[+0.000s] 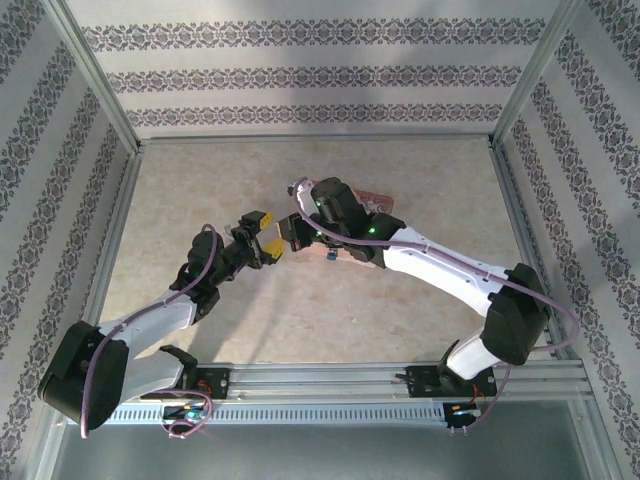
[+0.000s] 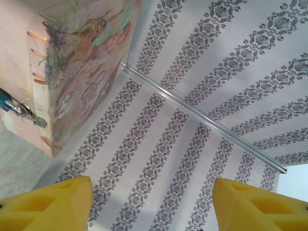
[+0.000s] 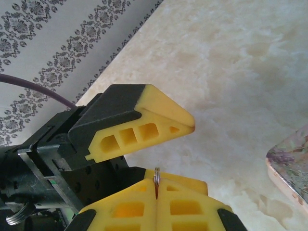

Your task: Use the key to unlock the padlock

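The padlock (image 2: 10, 106), blue-bodied with a silvery shackle, hangs on the front of the pink illustrated box (image 2: 82, 62) at the left edge of the left wrist view. My right gripper (image 3: 157, 182) is shut, and a small silvery split ring (image 3: 156, 174) pokes out between its pads. The key itself is hidden inside that pinch. My left gripper (image 2: 153, 192) is open with nothing between its yellow fingers (image 3: 144, 130). Those fingers stand just short of the right gripper's tip. From above, both grippers (image 1: 268, 243) (image 1: 286, 238) meet just left of the box (image 1: 385, 197).
The beige tabletop (image 1: 200, 180) is bare to the left of the grippers and in front of them. Patterned walls and an aluminium frame (image 1: 310, 140) close in the back and sides. The right arm (image 1: 440, 265) reaches over the box's near side.
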`<state>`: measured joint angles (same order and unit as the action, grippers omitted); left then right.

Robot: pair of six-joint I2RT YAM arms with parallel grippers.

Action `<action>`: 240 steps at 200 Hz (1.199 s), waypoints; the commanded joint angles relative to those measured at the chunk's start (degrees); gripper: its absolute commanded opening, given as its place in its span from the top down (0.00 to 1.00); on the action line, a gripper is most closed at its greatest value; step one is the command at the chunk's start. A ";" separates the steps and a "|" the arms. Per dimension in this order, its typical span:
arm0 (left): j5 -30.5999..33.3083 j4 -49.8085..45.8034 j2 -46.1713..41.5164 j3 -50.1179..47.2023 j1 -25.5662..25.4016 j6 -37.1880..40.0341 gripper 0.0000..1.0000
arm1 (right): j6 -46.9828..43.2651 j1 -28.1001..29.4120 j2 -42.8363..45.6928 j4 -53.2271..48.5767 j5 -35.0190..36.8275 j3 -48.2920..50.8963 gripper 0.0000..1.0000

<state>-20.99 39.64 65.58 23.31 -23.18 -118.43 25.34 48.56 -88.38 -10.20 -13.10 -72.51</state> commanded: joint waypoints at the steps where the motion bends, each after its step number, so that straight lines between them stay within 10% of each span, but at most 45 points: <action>1: -0.27 4.95 0.48 1.65 -0.20 -5.05 0.35 | 1.44 0.66 -1.30 2.18 -1.61 -1.75 1.00; 194: 1.67 7.65 1.94 0.59 -0.20 -5.01 0.99 | 2.42 0.75 1.36 2.72 1.32 1.29 1.00; 240: 4.06 0.47 -0.57 4.77 -0.13 7.75 1.00 | 4.86 -1.45 5.25 4.22 -0.44 5.26 0.87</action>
<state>-18.57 43.18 67.51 23.83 -23.18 -117.89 28.16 48.45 -87.07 -8.75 -13.15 -69.58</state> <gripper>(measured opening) 0.050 0.092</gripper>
